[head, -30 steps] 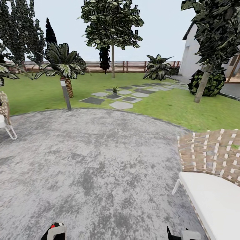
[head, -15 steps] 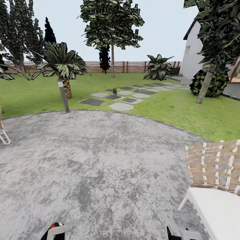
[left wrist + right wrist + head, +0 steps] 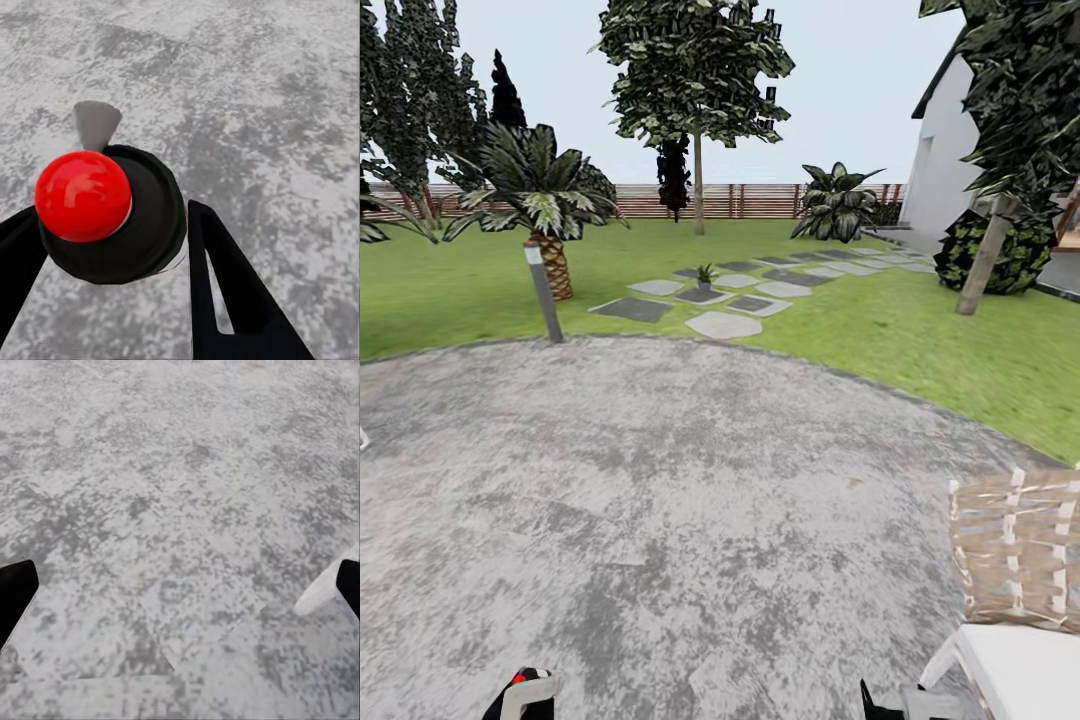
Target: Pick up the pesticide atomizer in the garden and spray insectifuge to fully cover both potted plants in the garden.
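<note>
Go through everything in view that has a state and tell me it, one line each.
Left hand: holding the atomizer, over the patio.
Right hand: open, empty, above the paving.
Potted plant: upright among the stepping stones.
Chair: upright at the patio's edge.
Lamp post: upright.

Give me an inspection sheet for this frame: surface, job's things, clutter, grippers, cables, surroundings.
Surface: round mottled grey patio under the robot, lawn beyond it.
Job's things: one small potted plant on the stepping stones; atomizer in the left gripper.
Clutter: woven chair with white seat at the right; grey post at the patio's edge.
Grippers: left gripper has a black round part with a red ball between its fingers, open or shut cannot tell; right gripper open, nothing between its fingers.
Cables: nothing seen.
Surroundings: palm, tall tree, wooden fence, white house, round dark bush.
</note>
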Controlling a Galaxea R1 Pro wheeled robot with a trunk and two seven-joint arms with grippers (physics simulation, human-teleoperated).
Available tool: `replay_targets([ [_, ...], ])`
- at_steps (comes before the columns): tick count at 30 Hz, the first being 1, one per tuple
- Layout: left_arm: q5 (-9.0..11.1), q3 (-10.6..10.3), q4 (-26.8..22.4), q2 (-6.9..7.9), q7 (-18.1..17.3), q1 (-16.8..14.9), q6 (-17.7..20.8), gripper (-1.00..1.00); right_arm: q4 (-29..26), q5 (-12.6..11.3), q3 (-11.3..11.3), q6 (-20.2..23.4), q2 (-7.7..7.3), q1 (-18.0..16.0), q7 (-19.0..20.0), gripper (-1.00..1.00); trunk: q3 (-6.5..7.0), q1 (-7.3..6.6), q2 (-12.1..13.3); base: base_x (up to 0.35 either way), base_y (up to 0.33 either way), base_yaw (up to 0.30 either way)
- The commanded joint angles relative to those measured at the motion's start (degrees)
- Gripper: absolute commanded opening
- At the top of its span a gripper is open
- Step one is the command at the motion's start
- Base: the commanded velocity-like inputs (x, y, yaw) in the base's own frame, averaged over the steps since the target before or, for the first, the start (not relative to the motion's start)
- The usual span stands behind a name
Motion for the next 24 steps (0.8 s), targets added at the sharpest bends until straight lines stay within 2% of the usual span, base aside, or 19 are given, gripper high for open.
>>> replay_targets([
  [1, 0.2, 0.0, 0.0, 0.0, 0.0, 0.0, -0.2, -1.0, 0.0, 0.0, -0.1, -0.2, 0.0, 0.0, 0.0, 1.0, -0.05, 0.02, 0.0, 0.339, 0.0, 0.0],
  [24, 0.2, 0.0, 0.0, 0.0, 0.0, 0.0, -0.2, -1.0, 0.0, 0.0, -0.1, -0.2, 0.01, 0.0, 0.0, 1.0, -0.05, 0.02, 0.0, 0.339, 0.0, 0.0],
])
